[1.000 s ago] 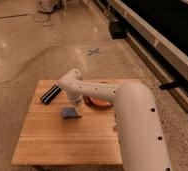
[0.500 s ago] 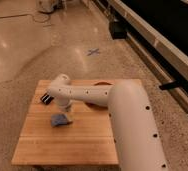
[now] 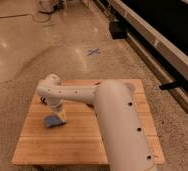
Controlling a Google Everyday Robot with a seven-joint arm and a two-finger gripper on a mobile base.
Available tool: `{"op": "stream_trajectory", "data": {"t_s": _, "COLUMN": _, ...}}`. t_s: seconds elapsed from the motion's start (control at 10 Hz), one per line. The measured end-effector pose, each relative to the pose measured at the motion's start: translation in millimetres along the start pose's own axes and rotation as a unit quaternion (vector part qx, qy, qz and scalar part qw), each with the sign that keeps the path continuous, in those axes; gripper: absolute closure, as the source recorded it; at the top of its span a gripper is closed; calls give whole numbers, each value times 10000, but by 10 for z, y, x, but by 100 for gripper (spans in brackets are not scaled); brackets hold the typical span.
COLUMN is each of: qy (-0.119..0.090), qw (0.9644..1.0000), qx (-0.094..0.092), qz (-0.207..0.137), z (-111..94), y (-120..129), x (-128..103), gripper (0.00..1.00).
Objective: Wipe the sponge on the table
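Observation:
The light-blue sponge (image 3: 51, 121) lies on the left part of the bamboo table (image 3: 67, 147), a little in from the left edge. My gripper (image 3: 59, 111) comes down from the white wrist and sits right at the sponge's upper right side, touching or pressing it. The thick white arm (image 3: 117, 120) stretches in from the lower right across the middle of the table and hides what is behind it.
The table's left edge is close to the sponge and its front edge lies further toward the camera. Polished floor surrounds the table, with a blue cross mark (image 3: 93, 51). A black box (image 3: 118, 29) and a long dark ledge (image 3: 162, 45) run along the right.
The arm has swung left and toward the front of the table. The sponge has slid the same way with the gripper. The black bar at the back left is now mostly hidden.

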Motion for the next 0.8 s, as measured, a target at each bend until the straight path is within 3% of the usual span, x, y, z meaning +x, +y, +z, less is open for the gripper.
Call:
{"op": "stream_trajectory", "data": {"t_s": 0.2, "qy": 27, "qw": 10000, "qx": 89, "qz": 22, "z": -37, "y": -161, "x": 42, "gripper": 100}}
{"op": "stream_trajectory", "data": {"t_s": 0.8, "qy": 329, "qw": 9982, "qx": 170, "qz": 479, "z": -78, "y": -423, "x": 550, "gripper": 100}}
